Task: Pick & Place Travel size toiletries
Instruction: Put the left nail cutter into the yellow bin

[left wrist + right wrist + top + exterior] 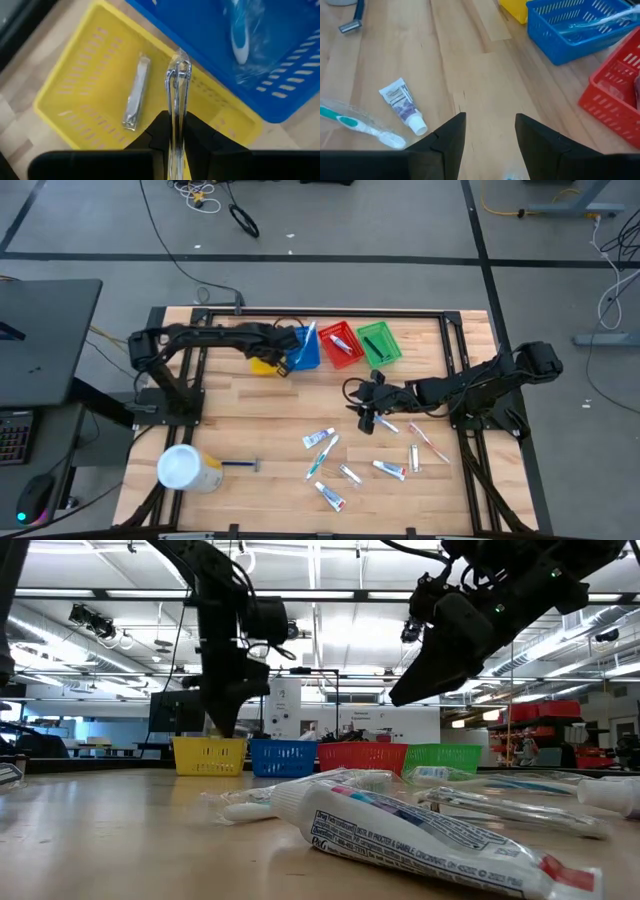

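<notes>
While the left gripper [176, 131] pinched a wrapped metal nail clipper [177, 90] above the yellow plastic basket [75, 95], release risked snagging; right gripper [489, 131] gaped empty.

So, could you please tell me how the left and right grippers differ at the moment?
The left gripper is shut on a wrapped nail clipper, while the right gripper is open and empty. The left gripper hangs over the yellow basket, which already holds a clipper; the right gripper is above bare table near the loose toiletries. Both have dark fingers.
</notes>
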